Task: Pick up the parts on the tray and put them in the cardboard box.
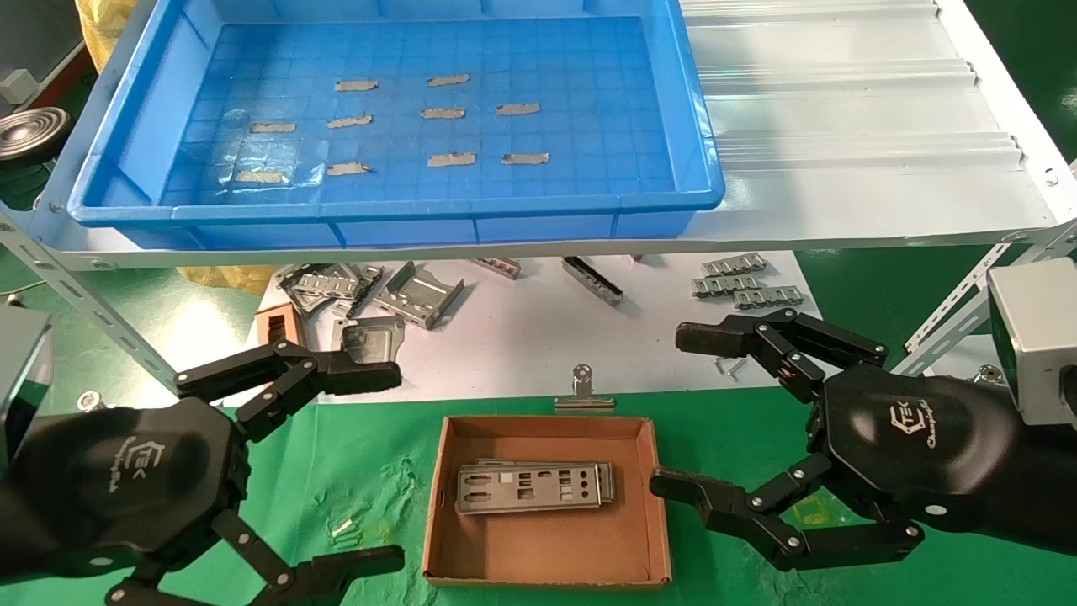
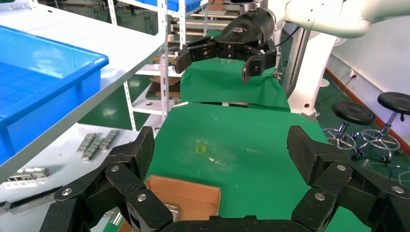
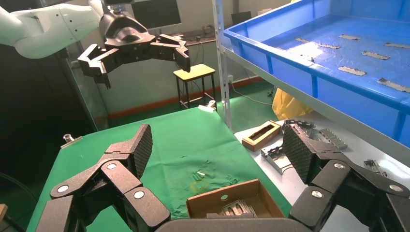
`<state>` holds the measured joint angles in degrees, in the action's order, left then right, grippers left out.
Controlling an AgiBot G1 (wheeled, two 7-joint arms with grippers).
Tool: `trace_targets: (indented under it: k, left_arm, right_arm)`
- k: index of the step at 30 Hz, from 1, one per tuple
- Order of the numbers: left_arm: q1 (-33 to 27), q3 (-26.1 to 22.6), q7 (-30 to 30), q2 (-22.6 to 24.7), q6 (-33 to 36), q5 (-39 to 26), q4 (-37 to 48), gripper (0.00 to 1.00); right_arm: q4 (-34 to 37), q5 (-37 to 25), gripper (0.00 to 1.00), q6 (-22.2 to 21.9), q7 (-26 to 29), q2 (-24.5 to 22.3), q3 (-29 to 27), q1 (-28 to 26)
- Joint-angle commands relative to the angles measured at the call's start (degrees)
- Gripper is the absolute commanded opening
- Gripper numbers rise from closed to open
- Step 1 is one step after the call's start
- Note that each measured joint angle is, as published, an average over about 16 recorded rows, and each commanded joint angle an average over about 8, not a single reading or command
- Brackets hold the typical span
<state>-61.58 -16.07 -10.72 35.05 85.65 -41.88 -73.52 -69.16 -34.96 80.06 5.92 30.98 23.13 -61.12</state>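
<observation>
The blue tray [image 1: 118, 109] sits on the white shelf at the back and holds only grey tape scraps; I see no plates in it. The cardboard box [image 1: 547, 555] lies on the green cloth between my grippers, with a small stack of silvery punched plates [image 1: 532, 486] inside. The box [image 3: 203, 200] and plates [image 3: 237, 209] also show in the right wrist view. My left gripper [image 1: 383, 467] is open and empty, left of the box. My right gripper [image 1: 677, 412] is open and empty, right of the box.
Bent grey brackets and frames [image 1: 416, 295] lie on the white surface under the shelf, with a small narrow brown holder [image 1: 278, 324] and grey strip pieces [image 1: 740, 282]. A metal binder clip [image 1: 583, 396] sits just behind the box. Slanted shelf legs [image 1: 959, 311] stand on both sides.
</observation>
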Motion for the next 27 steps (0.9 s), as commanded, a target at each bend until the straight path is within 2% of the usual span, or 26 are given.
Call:
trace_targets:
  k: [1,27]
  left_arm:
    - [0.0,0.0,0.0,0.0,0.0,0.0,0.0,1.0]
    - [0.0,0.0,0.0,0.0,0.0,0.0,0.0,1.0]
  right_arm:
    - [0.0,0.0,1.0,0.0,0.0,0.0,0.0,0.0]
    - [0.0,0.0,1.0,0.0,0.0,0.0,0.0,0.0]
